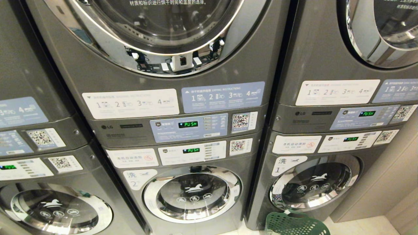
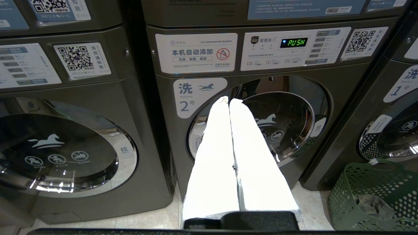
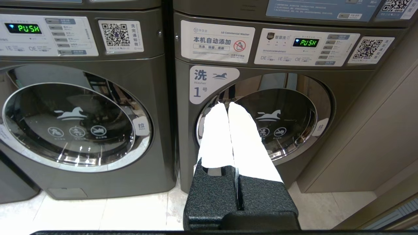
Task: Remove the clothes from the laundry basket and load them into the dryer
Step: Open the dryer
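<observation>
Two grippers idling, neither one gripping anything. Holding the left gripper level in front of the washer door marked 2, white fingers pressed flat against each other, clear of the glass. Holding the right gripper the same way in front of the washer door marked 1, fingers clenched together along their whole length, also apart from the door.

Looking from the head at the middle stack: seeing the dryer at the top, its wide chrome-rimmed round door closed, white Chinese text running across the glass. Peering into the drum and making out only dark glass and reflections, so failing to tell what is lying inside. Reading green "PUSH" on the display under the dryer, and again on the washer panel below it. Finding both lower washer doors closed as well, each showing a white horse logo.

Spotting the laundry basket sitting on the pale floor in front of the stack marked 1, near the bottom corner of the stack marked 2, well apart from both grippers. Seeing the clothes lying crumpled low inside it as a greyish heap, staying under the rolled rim, showing through the round holes in the green wall. Catching only the basket's top edge in the head view.
</observation>
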{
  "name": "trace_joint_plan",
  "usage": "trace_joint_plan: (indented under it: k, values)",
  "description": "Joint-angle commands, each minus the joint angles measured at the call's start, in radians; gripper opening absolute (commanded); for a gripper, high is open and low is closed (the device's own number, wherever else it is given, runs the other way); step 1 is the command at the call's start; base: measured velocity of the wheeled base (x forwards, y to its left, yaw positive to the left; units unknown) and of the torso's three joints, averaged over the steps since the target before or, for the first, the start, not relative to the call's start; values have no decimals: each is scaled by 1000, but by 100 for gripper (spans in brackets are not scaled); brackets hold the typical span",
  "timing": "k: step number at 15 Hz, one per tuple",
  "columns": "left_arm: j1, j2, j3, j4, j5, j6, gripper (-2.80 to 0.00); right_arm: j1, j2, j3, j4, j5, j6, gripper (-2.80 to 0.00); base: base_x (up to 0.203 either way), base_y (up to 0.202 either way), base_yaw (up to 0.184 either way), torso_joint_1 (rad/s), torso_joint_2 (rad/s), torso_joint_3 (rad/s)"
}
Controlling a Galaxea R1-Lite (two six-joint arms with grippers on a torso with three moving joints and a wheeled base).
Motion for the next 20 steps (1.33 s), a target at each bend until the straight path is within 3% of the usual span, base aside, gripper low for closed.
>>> trace_joint_plan:
  k: [1, 5, 14, 20]
  values:
    - [0, 1, 0, -1, 0, 0, -280, 0, 0, 0, 0, 1, -8, -280, 0, 0, 0, 0, 0, 0]
    - [0, 1, 0, -1, 0, 0, -280, 0, 0, 0, 0, 1, -7, -280, 48, 0, -1, -3, -1, 2]
    - [0, 0, 0, -1, 0, -1, -280, 0, 0, 0, 0, -2, 0, -280, 194, 0, -1, 7, 3, 0]
    - [0, 0, 0, -1, 0, -2, -280, 0, 0, 0, 0, 0, -1, -280, 15, 0, 1, 0, 1, 0]
